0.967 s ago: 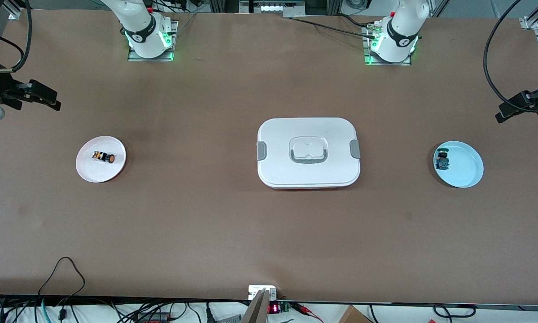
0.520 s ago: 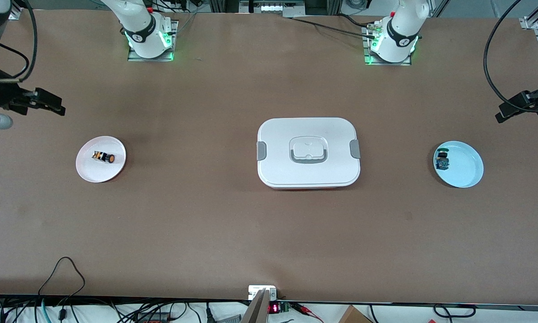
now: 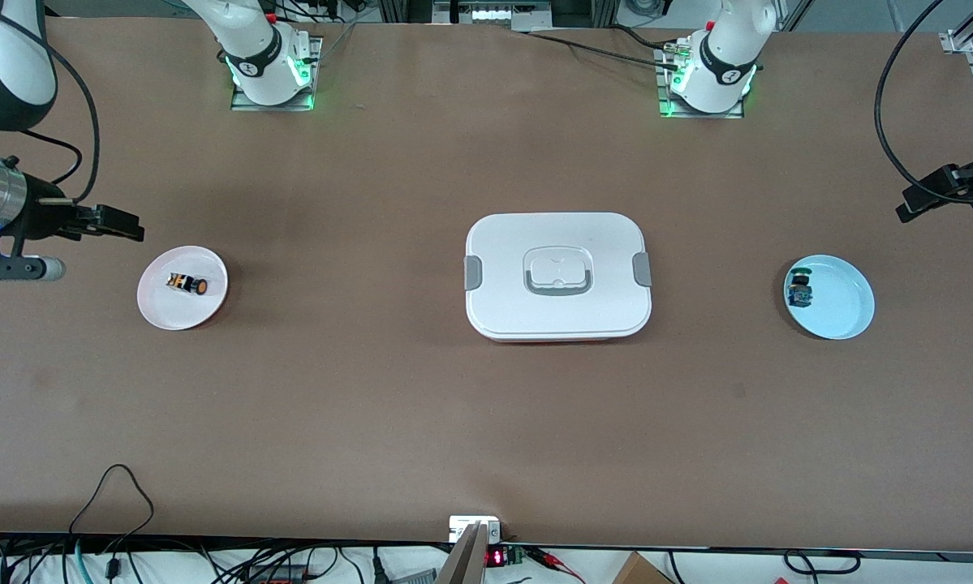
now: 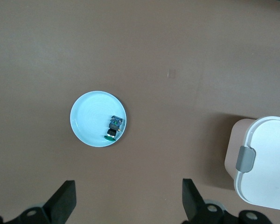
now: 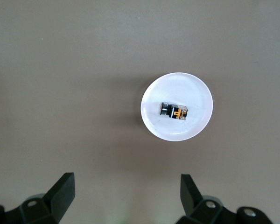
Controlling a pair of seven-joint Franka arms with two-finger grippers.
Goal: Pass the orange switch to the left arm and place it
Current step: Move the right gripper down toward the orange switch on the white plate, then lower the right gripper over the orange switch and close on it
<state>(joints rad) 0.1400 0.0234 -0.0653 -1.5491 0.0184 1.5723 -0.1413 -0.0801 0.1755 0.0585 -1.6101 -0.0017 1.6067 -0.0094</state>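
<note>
Brown table (image 3: pixel 372 405) bears box (image 3: pixel 557 276), white plate (image 3: pixel 161 312), seemingly pale-blue plate (image 3: pixel 843 312).

R gripper (image 3: pixel 133 226) has moved since 1 s ago: it has come in from the table edge at the R arm's end toward the white plate (image 3: pixel 161 312), and now hangs over bare table just beside the plate's rim. R arm's wrist and forearm now show much more in front view, w/ the white upper link in the corner. Jaws wide apart, same as before; R wrist view has the plate w/ the orange switch (image 5: pixel 173 111) ahead of the fingers (image 5: pixel 63 191).
</note>
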